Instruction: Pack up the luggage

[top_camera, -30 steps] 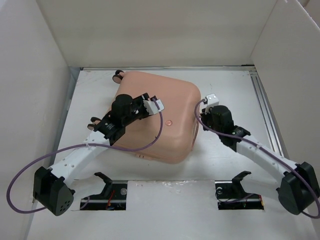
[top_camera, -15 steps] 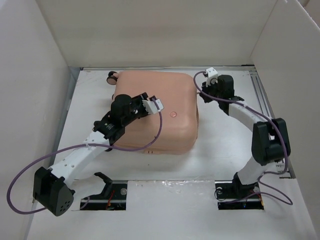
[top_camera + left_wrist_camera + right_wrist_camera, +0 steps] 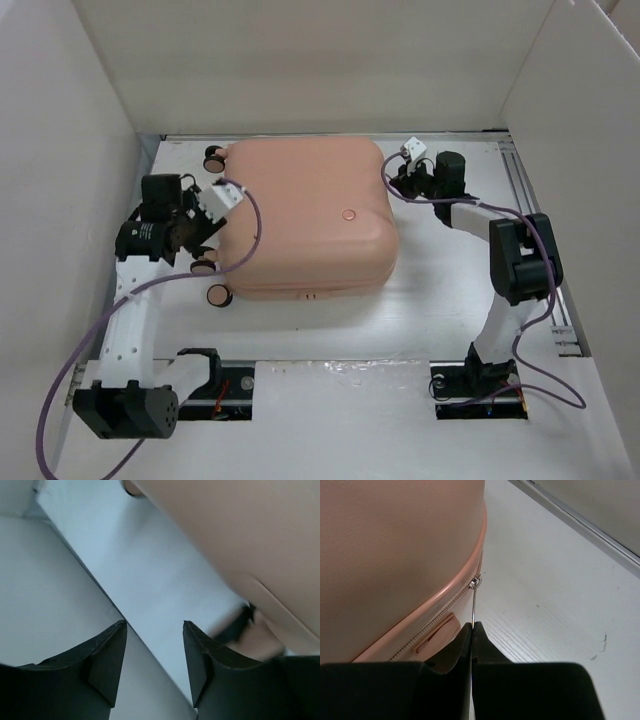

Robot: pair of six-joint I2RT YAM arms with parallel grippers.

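Since half a second ago, the left arm (image 3: 130, 300) has swung off the top of the large peach-pink hard-shell suitcase with rounded corners (image 3: 310, 220) to its left side. The suitcase has also turned squarer to the white table (image 3: 440, 300). It lies closed and flat there, between the two claws.

The left claw (image 3: 154, 630) is spread, with nothing between its black fingers (image 3: 107, 652). The suitcase shell is ahead and to the right of this claw, and the small black-and-pink wheels (image 3: 219, 295) are close by.

The right claw (image 3: 471, 626) is pressed together, pinching a thin metal zipper pull (image 3: 474, 600). The pull runs straight up from the fingertips to the zipper line on the suitcase's rounded corner. The shell fills the space to the left of this claw, and bare table lies to its right.
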